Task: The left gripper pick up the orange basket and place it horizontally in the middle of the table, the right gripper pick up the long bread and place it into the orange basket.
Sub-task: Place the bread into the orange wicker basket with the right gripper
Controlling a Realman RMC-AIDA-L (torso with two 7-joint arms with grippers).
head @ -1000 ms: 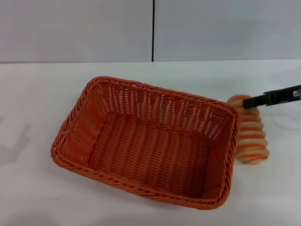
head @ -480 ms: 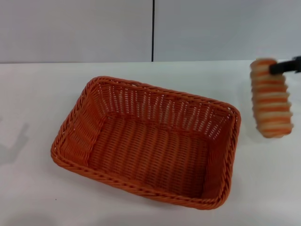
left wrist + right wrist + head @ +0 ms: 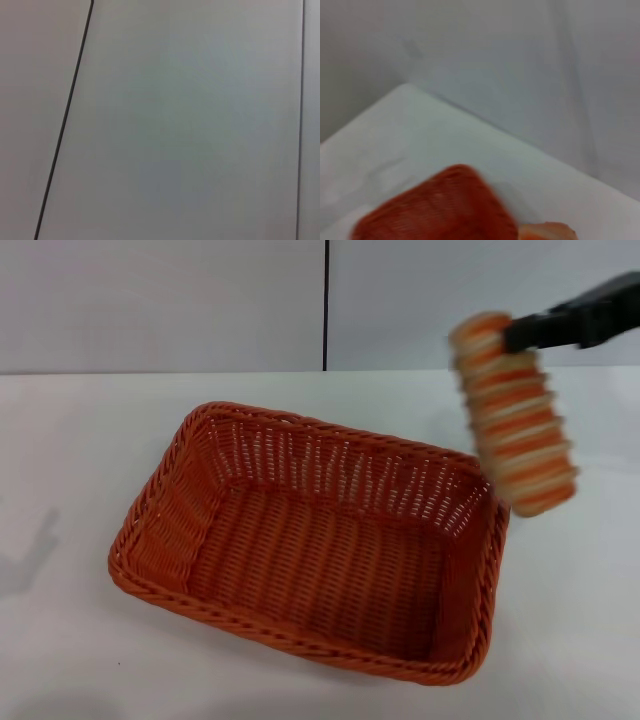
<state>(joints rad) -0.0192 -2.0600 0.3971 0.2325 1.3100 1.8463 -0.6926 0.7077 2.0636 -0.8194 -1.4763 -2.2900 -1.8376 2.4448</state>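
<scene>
Long bread (image 3: 514,412) now higher and further left than half a second ago, lifted clear of table (image 3: 60,440), hanging over right rim of orange basket (image 3: 310,540). Right gripper (image 3: 520,333) clamped on bread's upper end, loaf dangling tilted, lower end toward robot. Basket unmoved, empty, resting flat mid-table, slightly skewed. Right wrist view: blurred basket (image 3: 440,210) below, bread edge (image 3: 547,232) at frame bottom. Left gripper out of sight; left wrist view only grey wall panel (image 3: 190,125).
</scene>
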